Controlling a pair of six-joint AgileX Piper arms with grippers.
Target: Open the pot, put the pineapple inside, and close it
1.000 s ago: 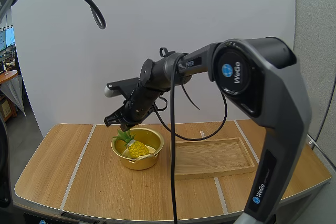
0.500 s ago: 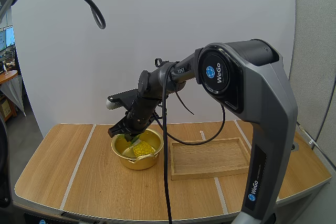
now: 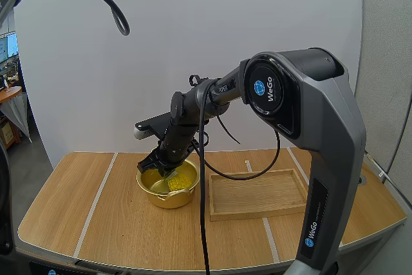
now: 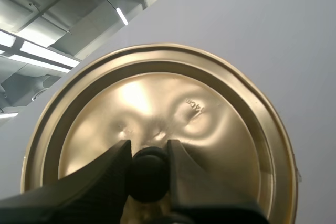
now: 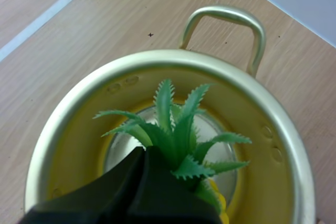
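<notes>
Placement underway: right gripper [image 3: 166, 167], pinching the pineapple [image 5: 181, 129] by its crown, holds it inside the pot [image 3: 161, 196]; next release, retreat, then left gripper [image 4: 149, 149] lowers its clamped lid [image 4: 220, 129].

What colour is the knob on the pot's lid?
Black, against the gold lid; the knob shows best in the left wrist view.
</notes>
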